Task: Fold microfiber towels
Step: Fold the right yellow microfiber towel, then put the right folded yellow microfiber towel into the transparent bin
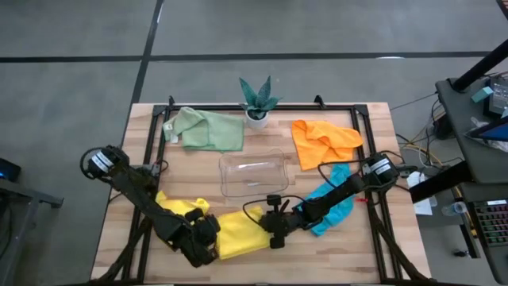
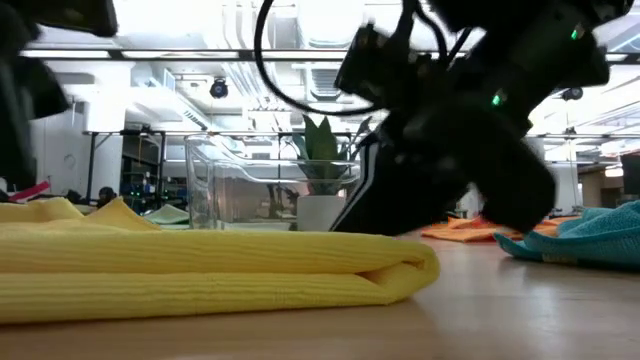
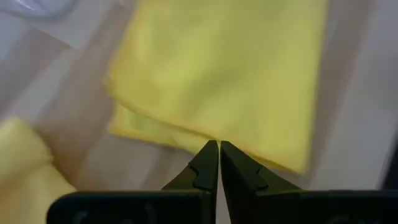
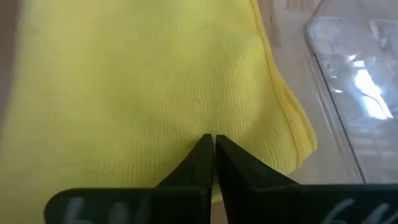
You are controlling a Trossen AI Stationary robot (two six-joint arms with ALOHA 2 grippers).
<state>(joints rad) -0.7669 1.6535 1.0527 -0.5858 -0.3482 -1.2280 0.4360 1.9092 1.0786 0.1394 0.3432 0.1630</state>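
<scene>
High view first: I see both arms low at the table's (image 1: 373,246) near edge, meeting over a folded yellow towel (image 1: 238,232) that lies flat there; my left gripper (image 1: 208,250) sits at that towel's left end and my right gripper (image 1: 275,236) at its right end. Left wrist view gives me the left fingers (image 3: 208,163) pressed together, tips at the folded towel's edge, with nothing between them that I can make out; right wrist view shows the right fingers (image 4: 200,157) likewise together, tips resting on the yellow cloth, not pinching it as far as I can tell. A second yellow towel (image 1: 181,208) lies crumpled near the left arm; the teal towel (image 1: 333,208) is bunched under the right arm toward the right edge; the orange towel (image 1: 324,141) is rumpled near the far right corner; the pale green towel (image 1: 205,129) lies near the far left corner. A clear tray (image 1: 252,175) sits mid-table, and a potted plant (image 1: 257,102) stands at the far edge.
</scene>
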